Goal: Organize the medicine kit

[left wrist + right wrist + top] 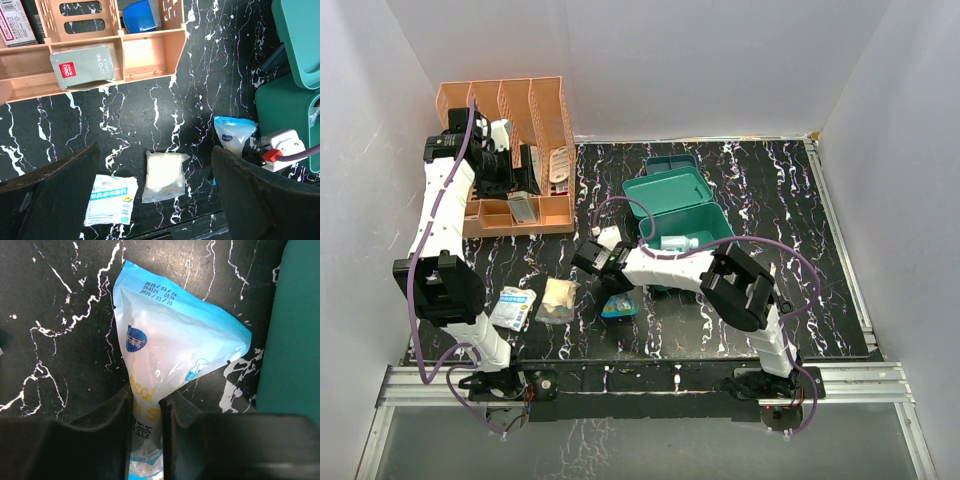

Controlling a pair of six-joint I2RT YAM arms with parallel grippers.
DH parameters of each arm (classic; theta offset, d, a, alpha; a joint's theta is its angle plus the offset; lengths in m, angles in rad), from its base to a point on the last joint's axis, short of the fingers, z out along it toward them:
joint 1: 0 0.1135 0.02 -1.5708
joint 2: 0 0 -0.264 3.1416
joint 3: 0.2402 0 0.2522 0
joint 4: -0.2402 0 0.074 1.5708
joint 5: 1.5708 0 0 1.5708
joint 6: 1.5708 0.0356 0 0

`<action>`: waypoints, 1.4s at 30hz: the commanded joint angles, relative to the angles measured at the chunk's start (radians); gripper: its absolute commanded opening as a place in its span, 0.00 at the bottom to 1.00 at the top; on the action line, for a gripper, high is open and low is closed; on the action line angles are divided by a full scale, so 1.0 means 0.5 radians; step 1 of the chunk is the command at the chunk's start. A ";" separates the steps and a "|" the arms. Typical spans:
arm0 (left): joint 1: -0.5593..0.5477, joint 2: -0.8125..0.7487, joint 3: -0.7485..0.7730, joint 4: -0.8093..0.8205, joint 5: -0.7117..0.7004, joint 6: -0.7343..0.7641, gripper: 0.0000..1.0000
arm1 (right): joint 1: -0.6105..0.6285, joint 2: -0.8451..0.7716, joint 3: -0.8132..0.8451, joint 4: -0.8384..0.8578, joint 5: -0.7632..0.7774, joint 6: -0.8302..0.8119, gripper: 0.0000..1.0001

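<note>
The left gripper (155, 150) hangs spread wide near the orange rack (150, 55), the right gripper (145, 402) is clenched on a blue-and-white sachet (170, 335), and the medicine kit (678, 203) stands just right of it.

This is a robotics lab test cell rather than a lived-in room. Plain white walls (670, 60) box in a black marble-patterned table (770, 200) on three sides. The left arm (440, 210) and right arm (670, 268) are bolted to aluminium rails (880, 380) at its near edge, purple cables (415, 290) looping loose. The medicine kit (670, 195) and an orange file rack (545, 110) sit like staged props.
</note>
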 commanded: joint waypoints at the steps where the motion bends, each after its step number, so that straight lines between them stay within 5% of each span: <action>1: 0.002 -0.067 0.006 -0.023 0.038 -0.024 0.91 | -0.009 -0.059 0.032 0.003 0.035 0.032 0.05; 16: 0.002 -0.011 0.030 -0.015 0.052 -0.020 0.91 | -0.107 -0.421 0.891 -0.734 0.452 -0.243 0.00; 29: 0.001 -0.012 0.024 -0.035 0.054 0.020 0.91 | -0.665 -0.794 0.409 -0.450 0.296 -0.912 0.03; 42: 0.000 -0.011 0.058 -0.117 0.061 0.133 0.97 | -1.141 -1.079 -0.132 -0.044 -0.322 -1.522 0.05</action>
